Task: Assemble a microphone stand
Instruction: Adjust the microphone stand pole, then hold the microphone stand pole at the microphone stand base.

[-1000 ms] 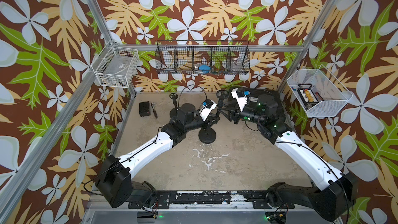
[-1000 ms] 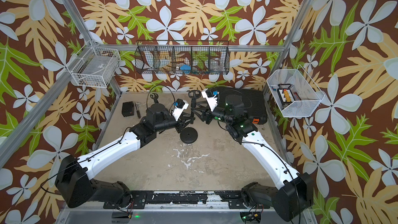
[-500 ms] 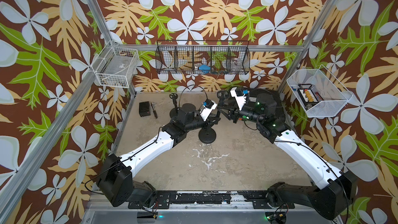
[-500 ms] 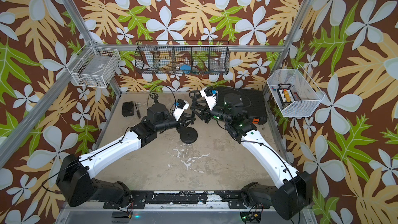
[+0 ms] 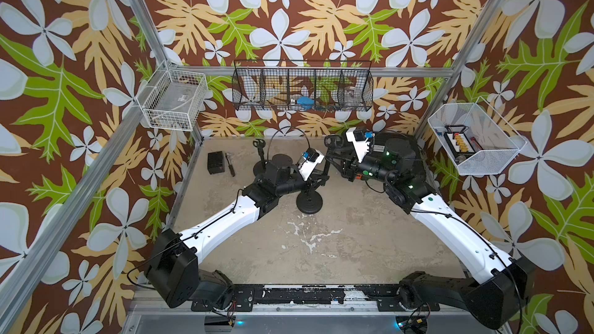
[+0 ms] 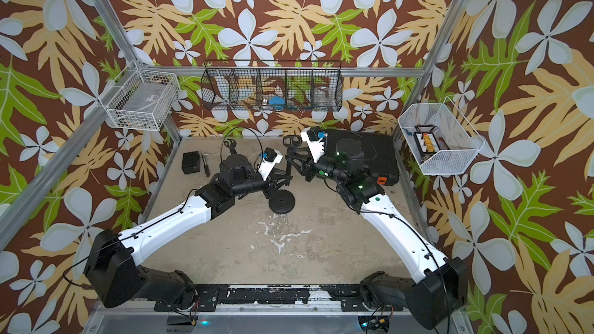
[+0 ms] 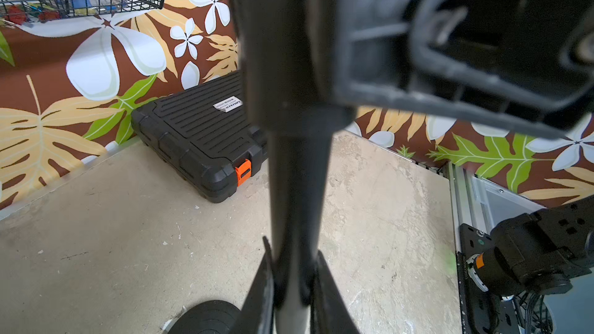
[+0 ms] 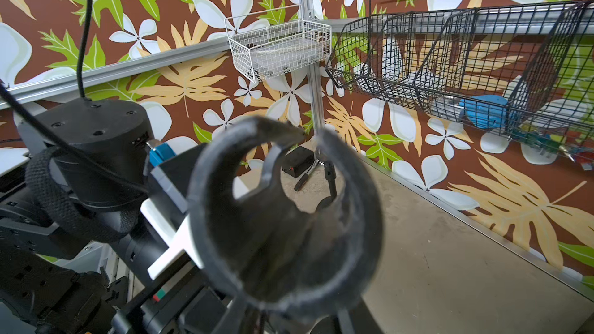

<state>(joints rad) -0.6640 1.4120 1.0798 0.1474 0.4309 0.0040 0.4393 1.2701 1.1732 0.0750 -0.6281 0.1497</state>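
A black microphone stand is held in the air, apart from its round base mid-table. My left gripper is shut on the stand's pole, low on the shaft. The black C-shaped microphone clip sits at the pole's top. My right gripper reaches in from the right, its fingers closing on both sides of the clip's lower part. The clip hides the fingertips.
A second stand is upright at the back left, near a small black box and a hand tool. A black case lies at the back right. Wire baskets hang on the walls.
The right gripper's jaws have narrowed around the clip. Both arms have hardly shifted, and the left gripper keeps its hold on the pole.
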